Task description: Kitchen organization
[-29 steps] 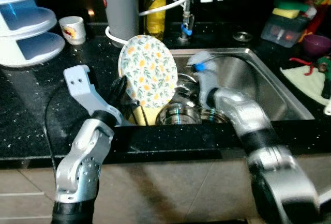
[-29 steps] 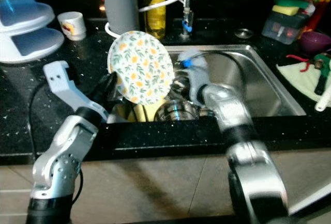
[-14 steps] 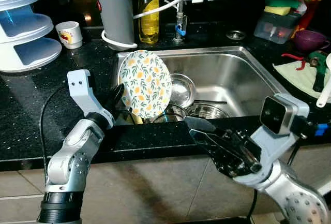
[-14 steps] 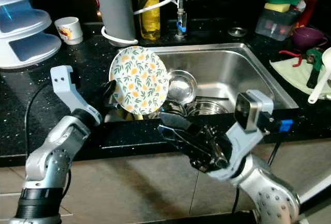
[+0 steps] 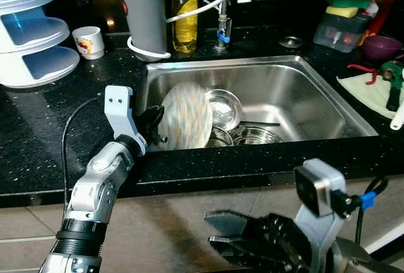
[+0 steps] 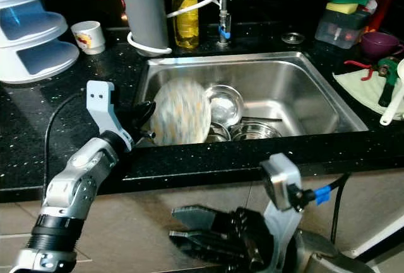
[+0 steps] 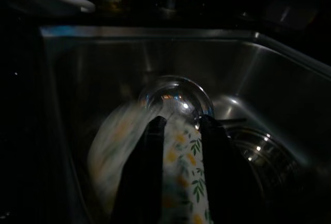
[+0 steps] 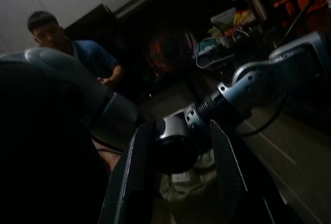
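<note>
Sink (image 5: 315,106) holds three steel bowls (image 5: 224,106); left gripper (image 7: 178,131) fingers are open beside one floral plate (image 5: 184,123), right gripper (image 8: 178,151) fingers spread.

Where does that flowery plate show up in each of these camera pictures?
Left eye view: the flowery plate stands on edge at the sink's left end, blurred.
Right eye view: same place, beside the left gripper.
Left wrist view: between the black fingers, low and central.
Right wrist view: not in it.
Shared landmark: the shiny steel bowl just behind the plate.
</note>
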Available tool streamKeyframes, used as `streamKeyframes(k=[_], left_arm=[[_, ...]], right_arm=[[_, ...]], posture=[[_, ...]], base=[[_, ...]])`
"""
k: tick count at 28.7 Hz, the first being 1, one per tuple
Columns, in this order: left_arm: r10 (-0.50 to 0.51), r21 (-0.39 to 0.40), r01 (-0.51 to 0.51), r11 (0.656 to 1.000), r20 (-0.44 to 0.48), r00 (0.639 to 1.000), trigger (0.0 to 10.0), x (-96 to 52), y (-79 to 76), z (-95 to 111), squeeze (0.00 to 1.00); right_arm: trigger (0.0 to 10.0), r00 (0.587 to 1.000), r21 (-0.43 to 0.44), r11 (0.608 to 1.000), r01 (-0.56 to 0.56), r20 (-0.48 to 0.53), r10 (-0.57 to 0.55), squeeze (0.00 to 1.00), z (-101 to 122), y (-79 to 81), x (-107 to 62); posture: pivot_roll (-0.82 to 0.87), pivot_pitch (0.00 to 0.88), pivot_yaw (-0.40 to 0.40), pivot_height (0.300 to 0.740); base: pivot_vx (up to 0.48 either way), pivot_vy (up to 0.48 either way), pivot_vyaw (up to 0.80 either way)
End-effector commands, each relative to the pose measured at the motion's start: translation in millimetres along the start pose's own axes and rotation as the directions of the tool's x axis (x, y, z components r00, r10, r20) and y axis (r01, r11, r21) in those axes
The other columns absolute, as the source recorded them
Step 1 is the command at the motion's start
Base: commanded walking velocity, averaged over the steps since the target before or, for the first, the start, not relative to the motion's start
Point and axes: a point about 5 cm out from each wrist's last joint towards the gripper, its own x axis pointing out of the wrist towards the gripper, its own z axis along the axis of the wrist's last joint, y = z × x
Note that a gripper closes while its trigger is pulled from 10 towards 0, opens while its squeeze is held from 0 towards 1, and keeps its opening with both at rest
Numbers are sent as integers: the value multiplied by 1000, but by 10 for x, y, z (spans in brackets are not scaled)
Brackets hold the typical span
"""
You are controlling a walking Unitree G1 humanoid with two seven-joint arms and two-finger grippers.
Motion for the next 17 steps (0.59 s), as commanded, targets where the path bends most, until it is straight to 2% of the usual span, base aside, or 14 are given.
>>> streamKeyframes(k=[1, 5, 6, 7, 9, 10, 14, 15, 17], left_arm=[[5, 8, -5, 1000, -10, 1000, 10000, -9, 38, -35, 1000], [5, 9, -5, 1000, -12, 1000, 10000, -13, 38, -75, 1000], [4, 6, -4, 1000, -3, 1000, 10000, -18, 27, -66, 361], [3, 4, -3, 1000, 9, 1000, 10000, -25, 18, -46, 0], [-1, -5, 1, 1000, 46, 999, 10000, -45, -1, 30, 0], [-14, -33, 17, 999, 93, 996, 10000, -74, -44, 143, 0], [-24, -50, 30, 998, 115, 993, 10000, -90, -75, 201, 0], [-54, -68, 63, 996, 127, 990, 10000, -154, -213, 280, 0], [-64, -71, 73, 995, 125, 990, 10000, -183, -270, 300, 0]], right_arm=[[10000, 999, -9, 1000, 20, -34, -20, 0, -27, 21, -1], [10000, 996, -15, 998, 68, -61, -68, 0, -67, -8, -40], [10000, 995, -17, 997, 73, -62, -74, 0, -74, -12, -44], [10000, 995, -18, 997, 76, -62, -77, 0, -77, -14, -45], [10000, 995, -21, 996, 83, -52, -84, 0, -73, -26, -46], [10000, 995, -29, 995, 96, -38, -97, 0, -61, -45, -46], [10000, 994, -36, 994, 105, -32, -106, 0, -56, -56, -47], [10000, 978, -102, 973, 206, 7, -207, 0, 8, -176, -69], [10000, 969, -128, 961, 245, 20, -245, 0, 33, -219, -79]], posture=[[-55, 92, 37, 740], [-55, 91, 38, 740], [-55, 89, 38, 740], [-55, 87, 37, 740], [-51, 84, 38, 740], [-50, 81, 39, 740], [-50, 81, 39, 740], [-45, 70, 39, 740], [-45, 70, 39, 740]], base=[[0, 0, 0], [0, 0, 0], [0, 0, 0], [0, 0, 0], [0, 0, 0], [0, 0, 0], [0, 0, 0], [0, 0, 0], [0, 0, 0]])
